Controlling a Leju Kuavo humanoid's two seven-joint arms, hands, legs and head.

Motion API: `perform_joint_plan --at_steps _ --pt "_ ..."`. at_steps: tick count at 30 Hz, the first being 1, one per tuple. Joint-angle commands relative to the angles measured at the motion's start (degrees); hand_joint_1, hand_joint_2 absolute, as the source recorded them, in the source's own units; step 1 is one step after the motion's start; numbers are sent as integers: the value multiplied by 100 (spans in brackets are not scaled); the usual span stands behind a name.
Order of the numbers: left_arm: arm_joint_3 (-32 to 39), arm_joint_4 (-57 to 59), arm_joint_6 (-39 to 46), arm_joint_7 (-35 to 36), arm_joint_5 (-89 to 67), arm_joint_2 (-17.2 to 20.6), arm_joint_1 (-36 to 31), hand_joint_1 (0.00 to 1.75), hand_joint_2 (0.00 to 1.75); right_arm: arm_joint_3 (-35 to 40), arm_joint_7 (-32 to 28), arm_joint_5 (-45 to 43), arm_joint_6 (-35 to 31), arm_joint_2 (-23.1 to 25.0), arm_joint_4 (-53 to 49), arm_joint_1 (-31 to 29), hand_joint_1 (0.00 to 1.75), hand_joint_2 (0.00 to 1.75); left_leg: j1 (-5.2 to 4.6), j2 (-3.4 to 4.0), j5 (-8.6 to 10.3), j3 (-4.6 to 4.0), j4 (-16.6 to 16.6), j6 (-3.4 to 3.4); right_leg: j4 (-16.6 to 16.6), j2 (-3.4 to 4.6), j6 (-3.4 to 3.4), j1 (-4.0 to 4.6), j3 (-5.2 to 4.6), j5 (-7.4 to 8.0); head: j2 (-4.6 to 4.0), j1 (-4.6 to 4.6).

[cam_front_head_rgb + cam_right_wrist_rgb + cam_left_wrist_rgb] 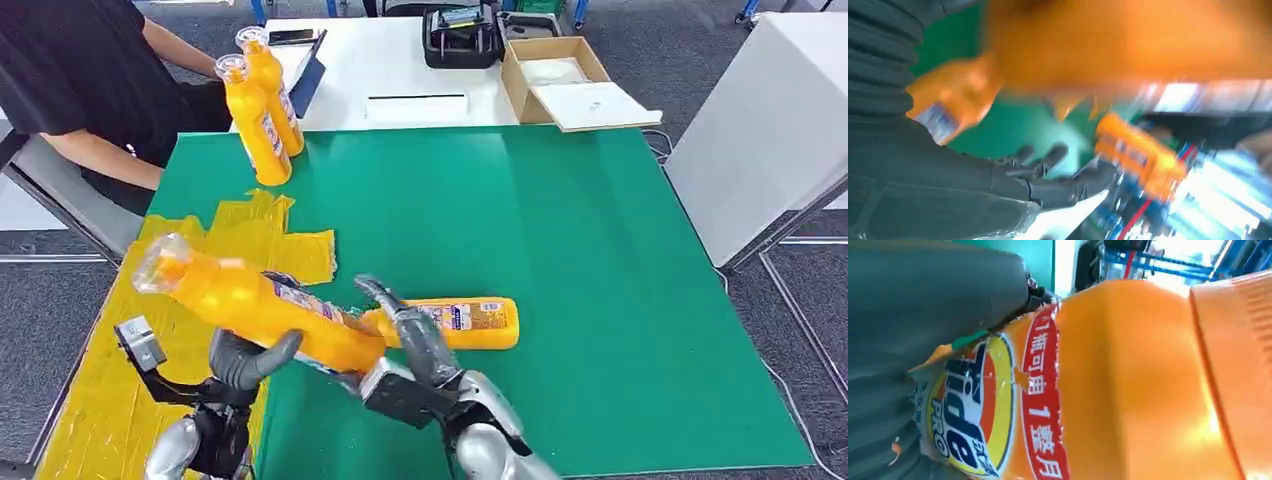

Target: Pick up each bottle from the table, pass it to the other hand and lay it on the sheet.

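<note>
My left hand (245, 365) grips an orange bottle (250, 300) around its middle and holds it tilted above the table's near left, clear cap pointing up and left over the yellow sheet (100, 400). The left wrist view shows its label close up (1128, 390) against my left hand (908, 315). Beside the bottle's base, my right hand (415, 350) has its fingers spread and holds nothing. In the blurred right wrist view those fingers (1048, 175) are apart, away from the bottle (1128, 40). A second orange bottle (470, 322) lies on the green mat just behind my right hand.
Two more orange bottles (262, 110) stand upright at the green mat's (560, 250) far left corner. A seated person (70, 80) is beside them. Behind the mat a white table carries a cardboard box (560, 75) and a black case (462, 38).
</note>
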Motion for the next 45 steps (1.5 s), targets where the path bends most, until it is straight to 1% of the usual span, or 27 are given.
perform_joint_plan --at_steps 1,7,9,13,16,17,18,19,20,21,22,23,24,26,27,28,29,30,32,33,37,39,41,42,43,44,45 --pt "211 144 -104 11 2 -102 -104 175 175 -741 57 132 2 -524 -932 162 0 0 1 -16 -10 20 9 -20 5 -39 -2 3 29 -16 0 0" --pt "130 521 -164 0 31 -43 -447 175 175 -756 61 235 -102 -556 -968 418 0 0 2 -21 0 17 -2 -15 -6 -38 -3 3 25 -8 0 0" --pt "230 479 69 -89 -132 -52 -455 175 175 -832 16 284 -193 -587 -1131 536 0 0 2 -17 -2 19 -2 -16 -4 -33 -4 2 25 -9 0 0" --pt "250 442 56 -85 -118 -23 -448 175 175 -851 19 288 -194 -611 -1215 552 0 0 2 -6 -2 10 0 -10 -2 -18 -2 2 13 -4 0 0" --pt "252 430 53 -85 -118 -33 -432 175 175 -850 32 300 -181 -604 -1230 543 0 0 4 -8 -10 25 4 -19 -1 -26 -4 5 30 -11 0 -2" --pt "289 415 205 -115 -248 -50 -428 175 175 -878 32 303 -185 -587 -1237 554 0 0 4 -11 -6 20 2 -16 -2 -27 -3 4 26 -9 0 0" --pt "409 383 722 -216 -671 -91 -443 175 175 -951 37 343 -185 -571 -1322 589 0 0 2 -4 -2 9 0 -10 -2 -16 -2 2 12 -3 0 0" --pt "521 348 1188 -330 -1069 -105 -477 175 175 -1017 61 375 -219 -567 -1422 623 0 0 5 -5 -11 27 5 -20 -1 -27 -4 6 33 -12 0 -2" --pt "659 300 2075 -435 -1888 -126 -583 175 175 -1097 122 418 -175 -578 -1584 672 0 0 2 -4 -4 14 2 -14 0 -20 -2 3 17 -6 0 0" --pt "738 303 2320 -421 -2168 -85 -648 175 175 -1140 152 440 -131 -590 -1641 691 0 0 5 -8 -10 19 9 -20 4 -29 -4 7 26 -11 0 0" --pt "829 365 2877 -431 -2778 -82 -757 175 175 -1185 171 463 -111 -603 -1688 720 0 0 5 -11 -3 4 7 -14 4 -26 -3 5 10 -6 0 -2" --pt "886 406 2975 -414 -2905 -53 -841 175 175 -1222 172 470 -101 -609 -1696 746 0 0 6 -11 -5 9 9 -18 5 -29 -4 7 16 -9 0 0" --pt "926 584 3601 -382 -3668 5 -978 175 175 -1235 151 481 -78 -647 -1702 794 0 0 8 -19 -9 17 15 -25 10 -42 -6 10 27 -15 0 -2" --pt "1013 1017 4463 -188 -4855 221 -1241 175 175 -1264 76 487 -78 -702 -1710 922 0 0 7 -24 -2 17 5 -22 2 -45 -6 9 27 -10 0 -2" --pt "1045 1240 4687 -97 -5274 326 -1338 175 175 -1300 52 481 -81 -688 -1729 979 0 0 7 -25 -1 17 3 -21 1 -46 -6 8 26 -10 0 -2" --pt "1107 1455 5156 3 -5964 389 -1398 175 175 -1294 28 505 -56 -676 -1742 992 0 0 9 -33 -1 29 -1 -26 -3 -58 -8 10 41 -14 0 -2" --pt "1116 1668 5376 18 -6359 450 -1446 175 175 -1296 23 523 -35 -637 -1748 981 0 0 3 -25 6 20 -8 -15 -6 -35 -5 5 25 -5 0 2" --pt "1191 1945 5576 183 -7118 495 -1504 175 175 -1279 45 533 4 -614 -1743 935 0 0 3 -22 2 31 -9 -23 -7 -39 -7 6 36 -8 0 0" --pt "1334 2368 5576 184 -7733 442 -1614 175 175 -1258 90 499 62 -636 -1705 809 0 0 4 3 -7 44 -5 -30 -3 -21 -9 7 43 -9 0 0" --pt "1513 2567 5576 247 -8342 363 -1686 175 175 -1238 101 423 112 -696 -1658 708 0 0 3 1 -2 33 -7 -24 -5 -18 -7 5 34 -4 0 0" --pt "1414 2689 5576 364 -8411 340 -1722 175 175 -1246 101 362 140 -727 -1639 656 0 0 1 -11 2 24 -3 -19 -2 -30 -3 2 28 -5 0 0" --pt "1414 2689 5576 364 -8411 340 -1722 175 175 -1246 101 362 140 -727 -1639 656 0 0 3 -2 3 10 0 -12 -2 -14 -2 4 13 0 0 0" --pt "1414 2689 5576 364 -8411 340 -1722 175 175 -1246 101 362 140 -727 -1639 656 0 0 2 -4 2 13 -1 -15 -2 -19 -2 3 16 -2 0 2" --pt "1435 2909 5576 337 -8491 364 -1782 175 175 -1243 61 301 148 -766 -1600 647 0 0 4 -6 -4 24 3 -21 0 -27 -4 6 29 -8 0 0" --pt "1586 3072 5576 455 -9062 322 -1819 175 175 -1208 14 220 164 -822 -1573 613 0 0 1 -7 1 20 -2 -17 -2 -23 -4 2 24 -5 0 0" --pt "1765 3255 5576 237 -9069 250 -1828 175 175 -1191 2 138 155 -892 -1577 589 0 0 1 -8 -3 28 1 -22 0 -30 -5 3 32 -9 0 -2" --pt "1941 3354 5576 269 -9393 163 -1850 175 175 -1151 -24 105 157 -903 -1542 588 0 0 1 -6 2 20 -3 -16 -4 -22 -3 2 24 -3 0 0"
